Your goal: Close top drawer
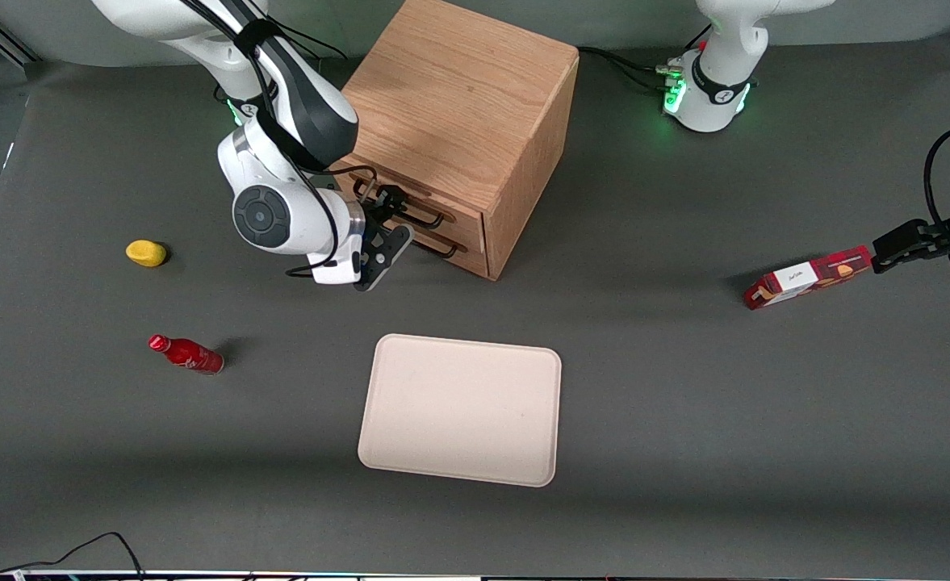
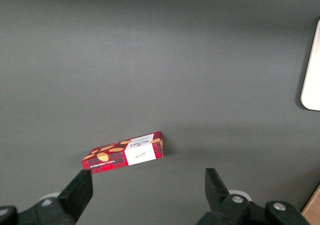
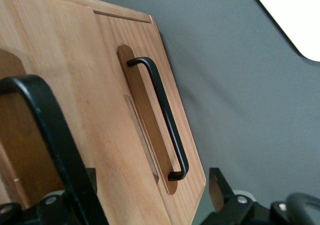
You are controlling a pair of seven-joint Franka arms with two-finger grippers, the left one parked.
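My hand (image 1: pixel 386 216) sits right at the front of the wooden cabinet (image 1: pixel 466 97), level with the top drawer (image 1: pixel 410 196), and its fingers (image 3: pixel 220 190) are spread apart with nothing between them. The drawer's black handle (image 3: pixel 47 135) runs close past my wrist camera, standing between the fingers rather than being squeezed, so I judge I am pushing against the drawer front, not gripping. That suits a closing job: a flat push along the drawer's travel needs no grasp.

From the front camera the top drawer looks nearly or fully flush with the cabinet face; my own arm hides part of it, so I cannot tell whether a sliver is left. The lower drawer (image 3: pixel 145 120) lies just under it with its own handle (image 3: pixel 162 120) untouched, and it seems shut.

The rest of the desk (image 1: pixel 684 387) is out of my way: a pale tray (image 1: pixel 460 408) nearer the front camera than the cabinet, a red bottle (image 1: pixel 186 353) lying on its side and a small yellow thing (image 1: pixel 146 252) toward my end, and a red box (image 1: pixel 807 277) toward the parked arm's end. None of them could foul a straight push, I judge.
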